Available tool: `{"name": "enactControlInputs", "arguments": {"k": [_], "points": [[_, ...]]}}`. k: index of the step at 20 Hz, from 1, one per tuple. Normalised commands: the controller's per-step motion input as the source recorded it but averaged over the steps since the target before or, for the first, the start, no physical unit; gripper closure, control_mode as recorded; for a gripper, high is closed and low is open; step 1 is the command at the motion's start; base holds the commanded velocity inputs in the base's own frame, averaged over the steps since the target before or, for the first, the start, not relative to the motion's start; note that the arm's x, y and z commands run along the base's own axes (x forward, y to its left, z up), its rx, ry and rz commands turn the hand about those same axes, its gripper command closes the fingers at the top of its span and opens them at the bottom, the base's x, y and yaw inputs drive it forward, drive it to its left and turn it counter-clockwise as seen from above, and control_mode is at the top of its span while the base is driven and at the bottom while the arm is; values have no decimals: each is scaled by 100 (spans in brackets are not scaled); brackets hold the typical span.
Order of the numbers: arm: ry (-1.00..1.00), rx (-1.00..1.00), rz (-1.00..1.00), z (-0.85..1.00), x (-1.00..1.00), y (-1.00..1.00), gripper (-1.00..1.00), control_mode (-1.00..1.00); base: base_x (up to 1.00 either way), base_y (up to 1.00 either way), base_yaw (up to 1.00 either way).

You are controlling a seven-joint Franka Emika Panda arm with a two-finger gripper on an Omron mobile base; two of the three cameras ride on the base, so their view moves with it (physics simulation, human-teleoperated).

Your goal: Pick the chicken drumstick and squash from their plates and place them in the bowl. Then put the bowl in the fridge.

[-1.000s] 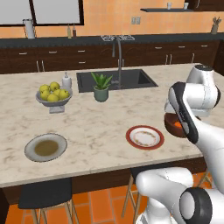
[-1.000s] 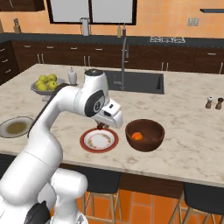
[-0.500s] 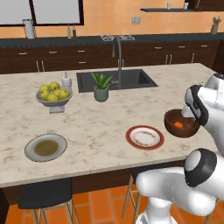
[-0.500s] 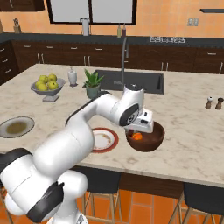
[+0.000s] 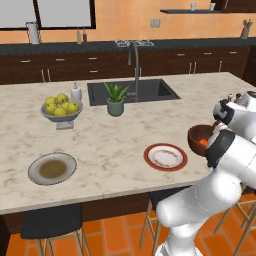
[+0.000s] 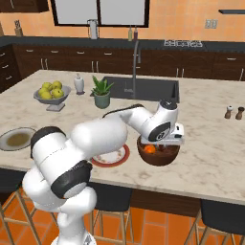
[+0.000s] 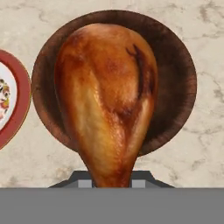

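My gripper (image 7: 111, 180) is shut on the thin end of the golden-brown chicken drumstick (image 7: 105, 96) and holds it right above the dark reddish-brown bowl (image 7: 181, 65). The drumstick hides the bowl's inside in the hand view. From the base, the hand (image 6: 168, 138) hangs over the bowl (image 6: 160, 157), and the orange squash (image 6: 150, 149) lies inside it. The left base view shows the same bowl (image 5: 196, 136) and squash (image 5: 202, 142) beside my arm. The red-rimmed plate (image 5: 165, 156) is bare, just left of the bowl. The grey-green plate (image 5: 52, 168) lies far left. The fridge is out of view.
A grey footed fruit bowl with apples (image 5: 60, 110), a small white bottle (image 5: 76, 92) and a potted plant (image 5: 115, 100) stand near the sink (image 5: 132, 90). Salt and pepper shakers (image 6: 234, 113) sit far right. Stools stand below the counter's front edge (image 5: 75, 202).
The arm has swung right from over the red-rimmed plate to above the bowl, carrying the drumstick. The bowl, squash and plates have not moved.
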Motion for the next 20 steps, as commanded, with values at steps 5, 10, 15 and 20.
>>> {"name": "enactControlInputs", "arguments": {"k": [5, 10, 15, 20], "points": [[9, 4, 2, -12, 87, -26, 100, -100, 0, 0, 0], [12, 6, 1, -53, 13, -26, 100, -100, 0, 0, 0], [3, 10, 0, -35, 42, -3, 100, -100, 0, 0, 0], [6, 8, 0, -21, 44, 0, 100, -100, 0, 0, 0]]}}
